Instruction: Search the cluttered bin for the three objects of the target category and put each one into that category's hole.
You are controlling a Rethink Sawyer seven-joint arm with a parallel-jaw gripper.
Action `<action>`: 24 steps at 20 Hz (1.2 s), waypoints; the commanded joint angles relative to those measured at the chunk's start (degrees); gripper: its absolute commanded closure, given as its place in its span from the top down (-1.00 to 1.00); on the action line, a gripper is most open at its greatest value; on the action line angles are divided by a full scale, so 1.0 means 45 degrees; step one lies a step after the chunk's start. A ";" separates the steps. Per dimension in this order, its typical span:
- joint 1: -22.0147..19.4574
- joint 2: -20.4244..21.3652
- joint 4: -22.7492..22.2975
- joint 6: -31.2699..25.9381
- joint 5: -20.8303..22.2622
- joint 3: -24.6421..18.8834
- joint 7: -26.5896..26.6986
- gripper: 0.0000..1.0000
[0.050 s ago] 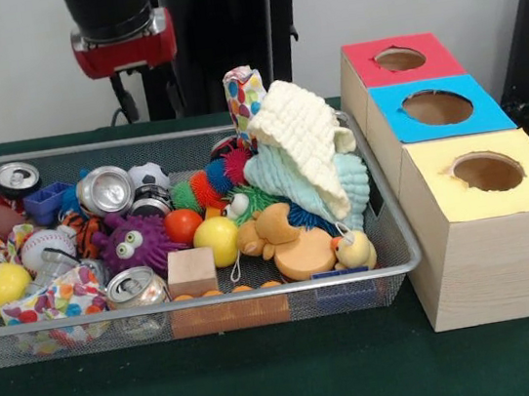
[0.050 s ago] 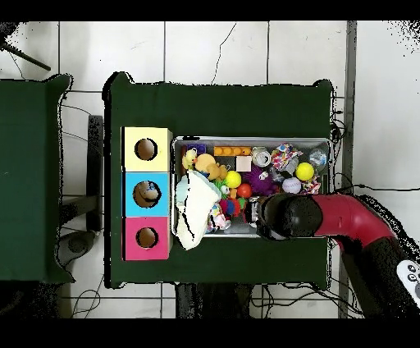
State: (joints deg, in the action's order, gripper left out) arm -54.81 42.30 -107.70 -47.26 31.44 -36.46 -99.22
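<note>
**Arm over back of bin, fingers open**

Wire bin (image 1: 407, 262) sits on green table (image 1: 271, 384), packed w/ toys. Arm (image 1: 120, 26) hangs above the bin's back edge in front view; dark fingers show below the red-and-black wrist, and the gripper is open. Overhead, the arm's (image 2: 328, 217) dark end covers the bin's robot-side edge, near the middle.

Next to the bin: three wooden boxes in a row, each w/ a round hole on top. Red box (image 1: 401, 59) at the far end, blue box (image 1: 437, 107) in the middle, yellow box (image 1: 488, 172) nearest the camera.

In the bin, front view:
- drink cans: one (image 1: 16, 178) at back left corner, one (image 1: 106, 190) toward centre, one (image 1: 136, 287) by the front rim
- yellow ball (image 1: 216, 241) mid-bin, touching a small orange ball (image 1: 183, 225); another yellow ball (image 1: 1, 288) far left
- baseball (image 1: 45, 248) left side, purple googly-eyed toy (image 1: 138, 243) just beside it
- wooden block (image 1: 191, 271) at front
- cream cloth (image 1: 308, 143) draped over a pale blue cloth (image 1: 336, 183) on the box side
- orange plastic duck (image 1: 291, 243) below the cloths, small yellow duck (image 1: 356, 249) touching it

Which category is wanted isn't shown.
</note>
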 commanded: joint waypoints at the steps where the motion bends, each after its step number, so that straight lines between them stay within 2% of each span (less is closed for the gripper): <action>1: -0.0972 -0.1739 0.1212 0.0554 0.1423 -0.1065 0.4533 1.00; 6: -0.1714 -0.2176 0.1203 0.0442 0.1885 -0.1349 0.4516 1.00; 11: -0.2464 -0.1988 0.0383 0.1032 0.2425 -0.1635 0.3969 1.00; 20: -0.3585 -0.2252 -0.0502 0.1400 0.3398 -0.1460 0.3478 1.00; 24: -0.4228 -0.1682 -0.1454 0.2015 0.3712 -0.1381 0.2831 1.00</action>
State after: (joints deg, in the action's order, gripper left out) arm -71.34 34.56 -108.92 -43.50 42.98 -41.11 -99.18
